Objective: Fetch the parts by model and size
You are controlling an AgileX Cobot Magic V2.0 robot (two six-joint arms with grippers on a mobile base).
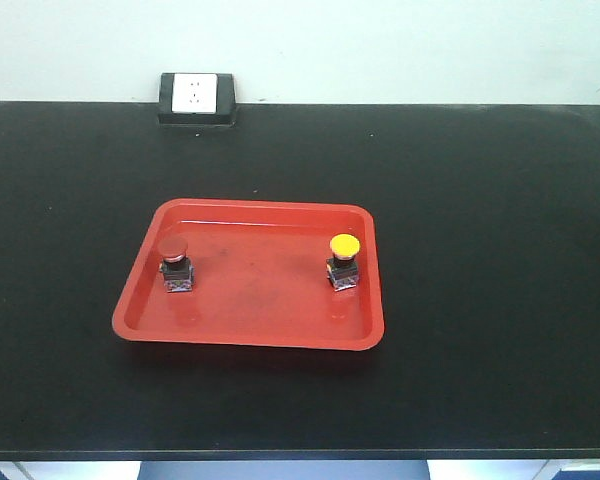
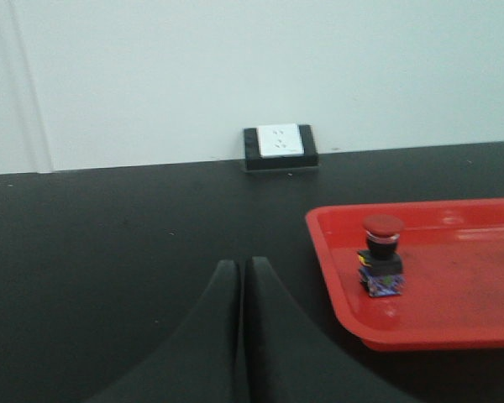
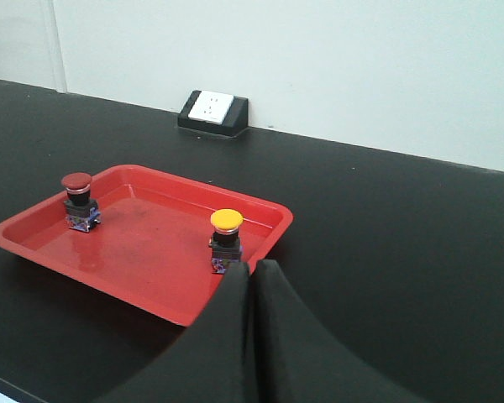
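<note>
Red-capped switch point(image 1: 176, 263) upright at the red tray's point(image 1: 250, 338) left side, cap skyward, yellow-capped switch point(image 1: 344, 261) upright at its right side, base labels too small to read, left gripper point(image 2: 242, 270) pinched closed and empty beside the tray, right gripper point(image 3: 254, 273) closed, empty, well back from the yellow one.

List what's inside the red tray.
The red tray holds two push-button switches, both upright: the red-capped switch near its left edge and the yellow-capped switch near the right. Nothing else shows; the floor directly under each base is covered.
</note>
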